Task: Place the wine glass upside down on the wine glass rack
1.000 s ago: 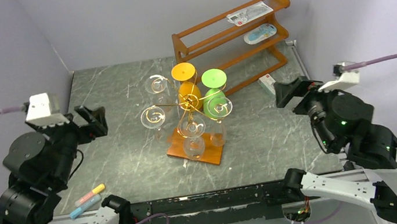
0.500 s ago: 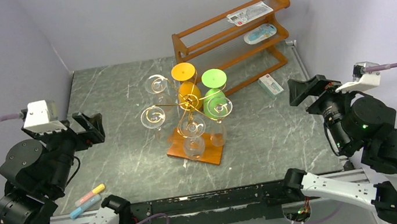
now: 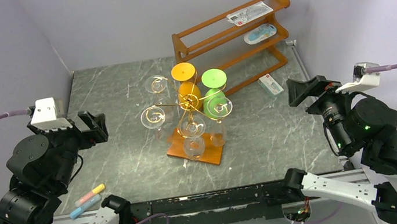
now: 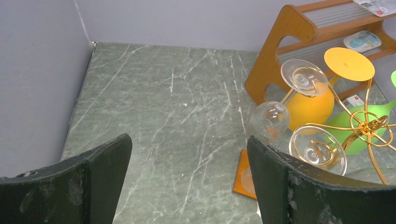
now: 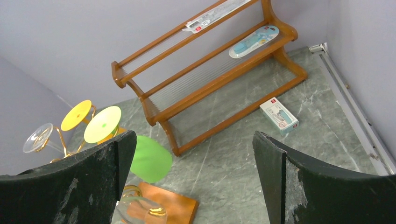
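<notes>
At mid-table, before the wooden shelf (image 3: pixel 232 34) with unreadably small package labels, the gold-wire wine glass rack (image 3: pixel 190 111) on an orange-brown base carries upside-down clear, orange and green glasses (image 3: pixel 154 116), flanked by the spread, empty left gripper (image 3: pixel 91 126) and right gripper (image 3: pixel 299 91).

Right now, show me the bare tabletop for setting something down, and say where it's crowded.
Widest bare patch: between the left wall and the wine glass rack, ahead of the left claw. Another lies between the rack's base and the right claw. Crowded: around the hung glasses and by the wooden shelf and small box.
</notes>
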`<action>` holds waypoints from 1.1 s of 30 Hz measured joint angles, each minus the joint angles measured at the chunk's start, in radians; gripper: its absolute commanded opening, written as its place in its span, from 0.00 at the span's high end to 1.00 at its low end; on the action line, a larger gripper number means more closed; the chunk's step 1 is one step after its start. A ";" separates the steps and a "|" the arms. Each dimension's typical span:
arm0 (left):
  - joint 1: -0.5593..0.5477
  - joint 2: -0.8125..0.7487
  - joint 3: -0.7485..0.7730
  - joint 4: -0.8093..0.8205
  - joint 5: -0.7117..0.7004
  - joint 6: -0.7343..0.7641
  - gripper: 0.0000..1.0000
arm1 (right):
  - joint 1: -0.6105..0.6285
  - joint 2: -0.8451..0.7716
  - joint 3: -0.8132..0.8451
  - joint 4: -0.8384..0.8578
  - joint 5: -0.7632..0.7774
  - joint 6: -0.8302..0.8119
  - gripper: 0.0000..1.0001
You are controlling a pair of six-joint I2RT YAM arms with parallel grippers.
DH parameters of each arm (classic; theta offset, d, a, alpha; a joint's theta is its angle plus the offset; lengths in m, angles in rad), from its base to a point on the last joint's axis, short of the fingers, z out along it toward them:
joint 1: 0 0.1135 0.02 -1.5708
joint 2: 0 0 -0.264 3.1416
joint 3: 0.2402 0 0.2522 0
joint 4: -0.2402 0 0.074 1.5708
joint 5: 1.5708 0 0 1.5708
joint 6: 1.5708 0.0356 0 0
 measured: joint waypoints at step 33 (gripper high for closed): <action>0.000 0.000 -0.023 0.001 0.020 0.008 0.04 | 0.000 0.005 0.000 0.018 -0.093 -0.016 0.00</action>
